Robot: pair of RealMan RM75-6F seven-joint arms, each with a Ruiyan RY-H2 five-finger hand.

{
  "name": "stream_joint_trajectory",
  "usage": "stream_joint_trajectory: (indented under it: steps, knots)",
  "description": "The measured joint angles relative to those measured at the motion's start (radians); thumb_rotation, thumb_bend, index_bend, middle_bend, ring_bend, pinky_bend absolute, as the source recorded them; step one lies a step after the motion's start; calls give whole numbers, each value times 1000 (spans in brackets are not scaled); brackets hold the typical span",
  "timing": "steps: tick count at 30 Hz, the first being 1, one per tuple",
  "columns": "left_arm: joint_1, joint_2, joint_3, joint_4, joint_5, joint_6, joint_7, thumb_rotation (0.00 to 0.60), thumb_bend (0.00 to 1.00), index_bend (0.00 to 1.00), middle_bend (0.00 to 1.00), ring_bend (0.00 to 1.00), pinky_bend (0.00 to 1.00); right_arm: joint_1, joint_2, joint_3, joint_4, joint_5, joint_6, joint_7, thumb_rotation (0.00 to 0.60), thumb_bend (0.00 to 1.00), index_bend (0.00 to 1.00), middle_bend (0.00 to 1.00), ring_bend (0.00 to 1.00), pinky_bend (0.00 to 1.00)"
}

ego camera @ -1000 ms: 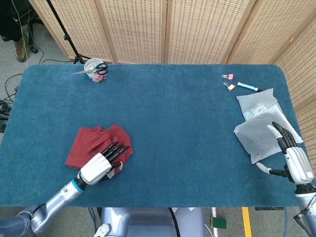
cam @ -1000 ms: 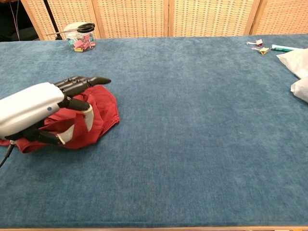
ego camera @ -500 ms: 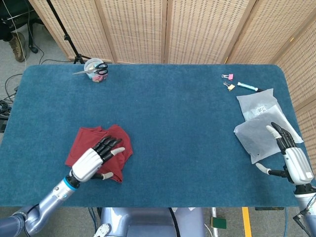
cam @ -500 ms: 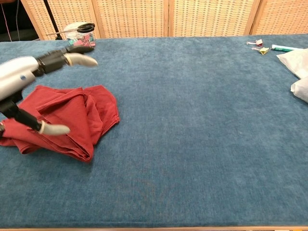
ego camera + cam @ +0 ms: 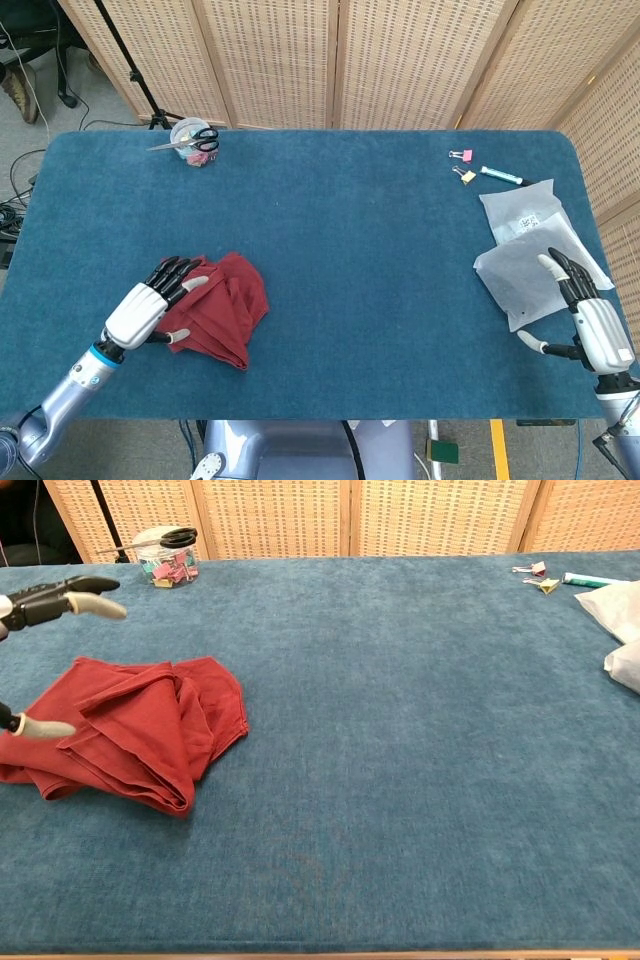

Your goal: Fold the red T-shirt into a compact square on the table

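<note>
Folding looks mostly done: red T-shirt (image 5: 218, 308) lies bunched, not yet square, on the worktop (image 5: 350, 250) beside my empty, spread left hand (image 5: 145, 306); right hand (image 5: 588, 312) open too.

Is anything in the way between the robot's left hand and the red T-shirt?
No, nothing visible is. The left hand hovers open right over the left edge of the red T-shirt, with only air between them. The jar with scissors stands far off at the back of the table.
</note>
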State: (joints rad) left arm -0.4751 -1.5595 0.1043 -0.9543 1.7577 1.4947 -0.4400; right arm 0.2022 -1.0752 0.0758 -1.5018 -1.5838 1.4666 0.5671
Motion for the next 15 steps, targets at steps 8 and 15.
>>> stream_joint_trajectory:
  steps: [8, 15]
  knots:
    - [38, -55, 18, 133, -10, 8, -89, 600, 16, 226, 0, 0, 0, 1, -1, 0, 1, 2, -2, 1, 600, 0, 0, 0, 0, 0]
    - [38, -90, 17, 173, -11, -4, -107, 600, 55, 264, 0, 0, 0, 0, 1, 1, 1, 4, -2, 8, 600, 0, 0, 0, 0, 0]
